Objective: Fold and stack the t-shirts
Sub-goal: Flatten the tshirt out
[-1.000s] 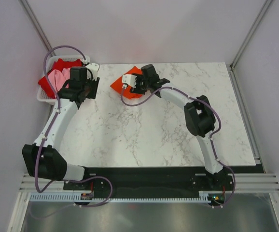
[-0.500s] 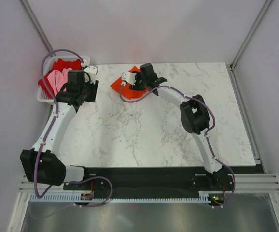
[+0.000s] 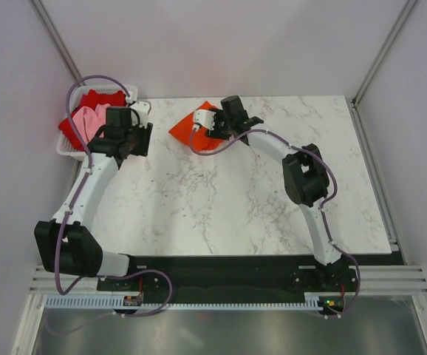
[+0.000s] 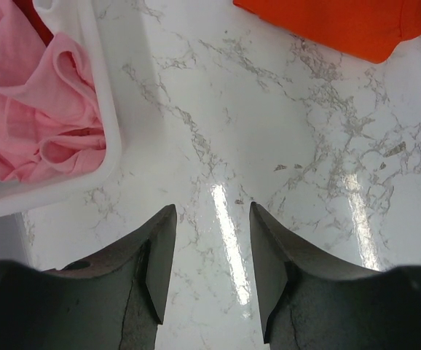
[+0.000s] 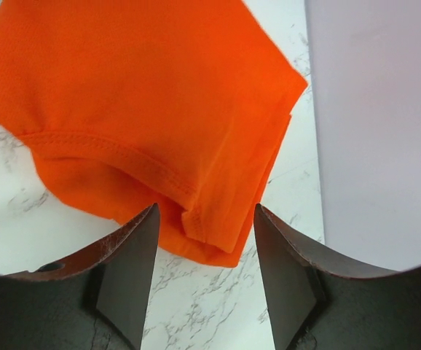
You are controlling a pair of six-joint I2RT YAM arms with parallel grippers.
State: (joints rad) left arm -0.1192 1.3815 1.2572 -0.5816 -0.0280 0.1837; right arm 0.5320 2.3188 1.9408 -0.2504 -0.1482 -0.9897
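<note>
While checking vs a sec ago, spotted only small moves. L gripper: jaws spread a touch wider, nothing btwn them, nudged a little over bare table just R of basket corner. R gripper: swung & turned slightly, same medium gap, not clamped, poised low over hem corner of orange-red shirt. Shirt itself unshifted: loosely bunched, near basket on its R side, not touching. Pink shirt & deeper red shirt crumpled inside basket, pink on top. Prob means first shirt out on table, still to be folded; two left. Likely next: grasp orange-red shirt w/ R. Can't tell if R intends to grab it at that hem.
</note>
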